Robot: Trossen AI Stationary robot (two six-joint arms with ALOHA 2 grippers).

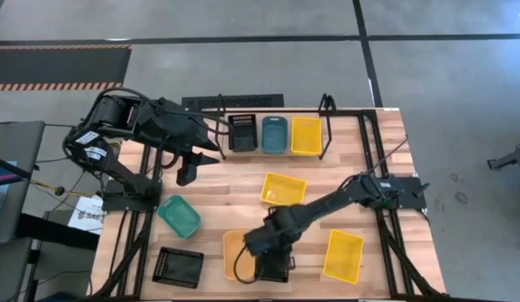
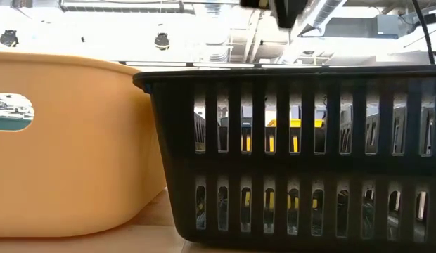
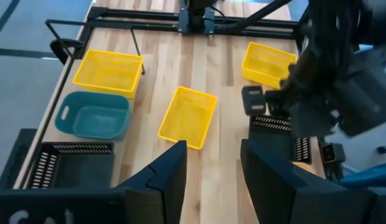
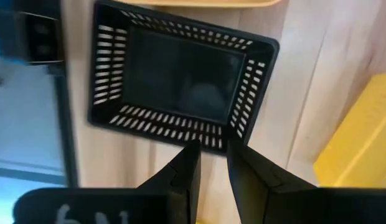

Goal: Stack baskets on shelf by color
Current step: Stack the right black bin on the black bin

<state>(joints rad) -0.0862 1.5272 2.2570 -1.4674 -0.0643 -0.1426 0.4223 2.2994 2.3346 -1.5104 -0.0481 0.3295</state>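
- High view: shows the shelf (image 1: 327, 126) along the far edge of the table (image 1: 235, 180), with a dark basket (image 1: 242, 132), a blue-grey basket (image 1: 274, 134) and a yellow basket (image 1: 306, 135) side by side on it.
- Places the left gripper (image 1: 187, 174) above bare wood near the shelf's left end, and the right gripper (image 1: 273, 267) at the near edge over a black basket (image 1: 287, 270) just beside an orange basket (image 1: 234, 254).
- Low view: fills with the orange basket (image 2: 70, 154) and the black basket (image 2: 302, 161), standing upright, close together.
- Left wrist view: shows the left gripper (image 3: 213, 165) released, fingers apart with nothing between.
- Right wrist view: shows the right gripper (image 4: 211, 163) parted, wood visible between the fingers, tips just at the black basket's (image 4: 180, 84) slotted wall, grasping nothing.
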